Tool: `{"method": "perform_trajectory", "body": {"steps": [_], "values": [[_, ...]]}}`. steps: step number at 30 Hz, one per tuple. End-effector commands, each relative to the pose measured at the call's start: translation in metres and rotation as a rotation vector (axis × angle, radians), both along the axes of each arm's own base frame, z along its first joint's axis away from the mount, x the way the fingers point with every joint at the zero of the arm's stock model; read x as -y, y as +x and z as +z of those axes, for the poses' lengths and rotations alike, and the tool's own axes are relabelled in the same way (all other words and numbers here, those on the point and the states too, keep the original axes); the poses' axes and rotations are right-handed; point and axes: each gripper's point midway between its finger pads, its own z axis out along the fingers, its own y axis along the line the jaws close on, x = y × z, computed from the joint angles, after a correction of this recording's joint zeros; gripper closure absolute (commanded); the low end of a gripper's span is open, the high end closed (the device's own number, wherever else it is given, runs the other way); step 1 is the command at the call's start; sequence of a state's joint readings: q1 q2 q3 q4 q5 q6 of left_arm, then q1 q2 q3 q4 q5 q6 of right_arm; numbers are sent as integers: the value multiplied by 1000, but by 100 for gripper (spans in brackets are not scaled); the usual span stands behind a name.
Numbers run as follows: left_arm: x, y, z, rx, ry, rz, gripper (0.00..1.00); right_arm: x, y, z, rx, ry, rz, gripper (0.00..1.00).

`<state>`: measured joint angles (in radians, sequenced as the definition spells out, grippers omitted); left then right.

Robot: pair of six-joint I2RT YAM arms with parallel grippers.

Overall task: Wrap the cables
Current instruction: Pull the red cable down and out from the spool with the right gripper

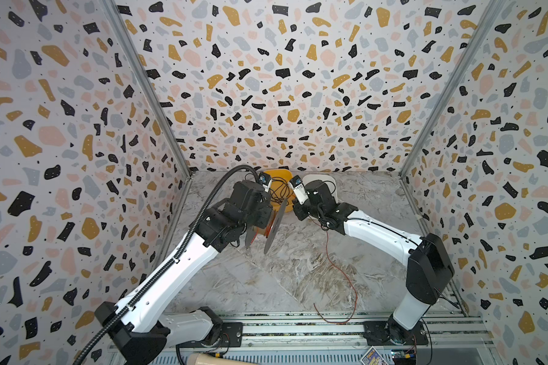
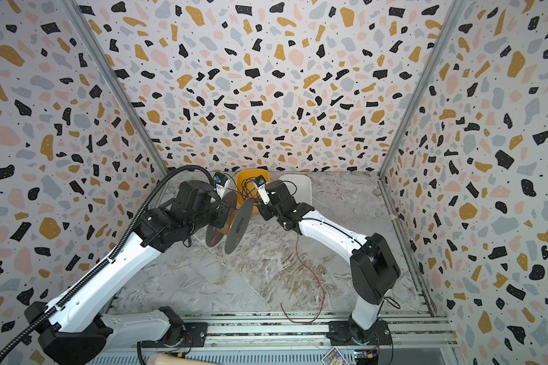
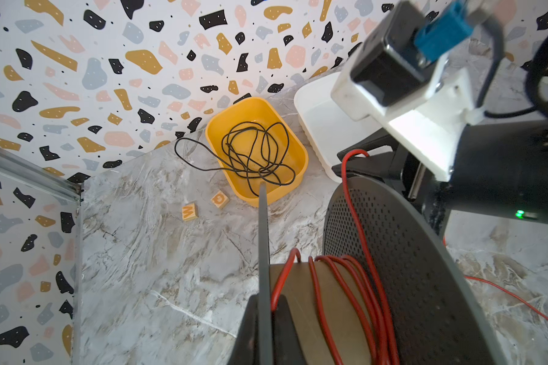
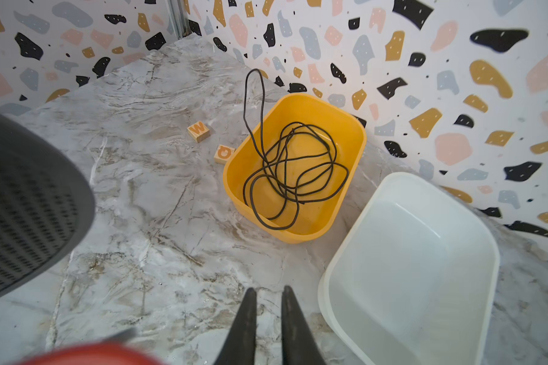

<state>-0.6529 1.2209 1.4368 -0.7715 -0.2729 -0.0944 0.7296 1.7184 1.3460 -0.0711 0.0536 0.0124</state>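
My left gripper [image 3: 264,298] is shut on one thin grey flange [image 3: 263,237] of a spool [image 1: 272,227], held tilted above the table in both top views. The red cable [image 3: 351,284] has several turns round the spool's brown core [image 3: 298,300]. It runs up over the perforated far flange [image 3: 408,268] to a bend beside my right gripper's fingers. The rest of the cable [image 1: 342,268] trails down across the table to a loop at the front edge [image 2: 301,319]. My right gripper [image 4: 269,289] hangs just right of the spool, jaws slightly apart with nothing between them.
A yellow tub [image 4: 298,96] at the back wall holds a tangled black wire [image 4: 285,177], with one loop hanging out. A white tub [image 4: 408,268] stands to its right. Two wooden letter blocks [image 4: 198,131] [image 4: 223,154] lie left of the yellow tub.
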Motion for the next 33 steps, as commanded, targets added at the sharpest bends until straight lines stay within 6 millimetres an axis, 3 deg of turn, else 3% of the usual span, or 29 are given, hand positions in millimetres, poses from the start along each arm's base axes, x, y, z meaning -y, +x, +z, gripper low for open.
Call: {"method": "perform_trajectory", "body": {"steps": [1, 7, 11, 16, 23, 33], "values": [[5, -4, 55, 106, -127, -21, 100, 2, -13, 3, -19, 76, 52, 77], [14, -3, 88, 139, -221, -45, 100, 13, -34, -17, -47, 95, 73, 55], [19, -1, 102, 153, -255, -54, 100, 26, -48, -13, -38, 119, 61, 31], [22, 0, 120, 172, -315, -67, 100, 50, -67, -7, -32, 132, 20, 9], [26, -2, 129, 171, -368, -99, 100, 84, -93, -21, -34, 142, -40, 6], [25, 1, 134, 162, -403, -112, 100, 106, -109, -33, 3, 176, -55, 11]]}}
